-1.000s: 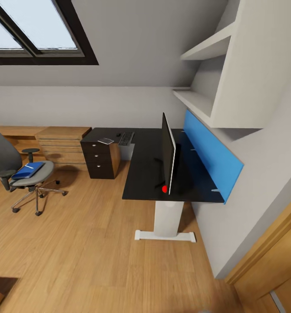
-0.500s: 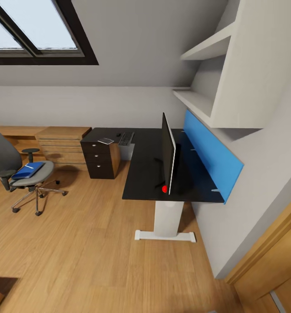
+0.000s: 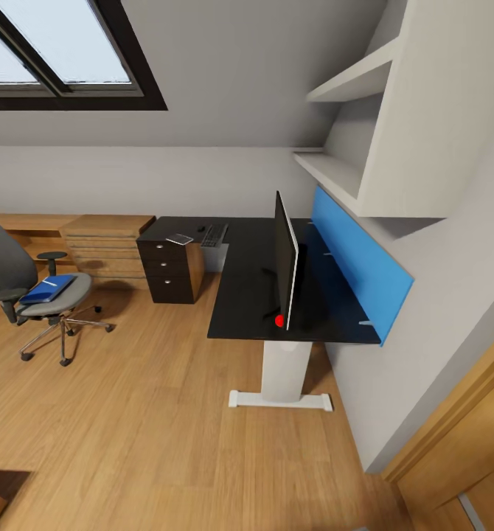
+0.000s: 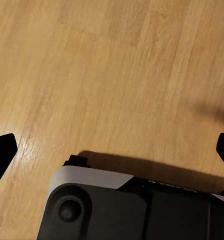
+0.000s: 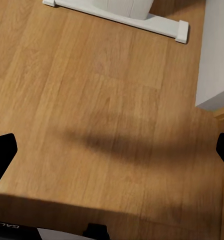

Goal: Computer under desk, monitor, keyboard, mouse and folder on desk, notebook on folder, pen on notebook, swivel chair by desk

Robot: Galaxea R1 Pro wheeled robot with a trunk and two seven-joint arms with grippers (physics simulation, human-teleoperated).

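The desk (image 3: 247, 295) has a black top, a blue back panel and a white pedestal leg. The monitor (image 3: 285, 262) stands on it, seen edge-on. At the desk's far end lies the keyboard (image 3: 214, 234), with a small dark mouse (image 3: 200, 229) left of it and a pale flat notebook (image 3: 179, 239) further left. At the left, away from the desk, the swivel chair (image 3: 11, 276) carries the blue folder (image 3: 46, 289) with the white pen (image 3: 49, 282) on top. The computer is out of view. My left gripper (image 4: 112, 150) and right gripper (image 5: 112, 150) hang open over the wooden floor, holding nothing.
A dark drawer unit (image 3: 169, 269) sits under the desk's left end, beside a light wooden drawer chest (image 3: 103, 243). White shelves (image 3: 350, 81) hang above the desk. The desk's white foot (image 5: 117, 12) lies ahead of the right gripper. A door frame (image 3: 453, 420) is at the right.
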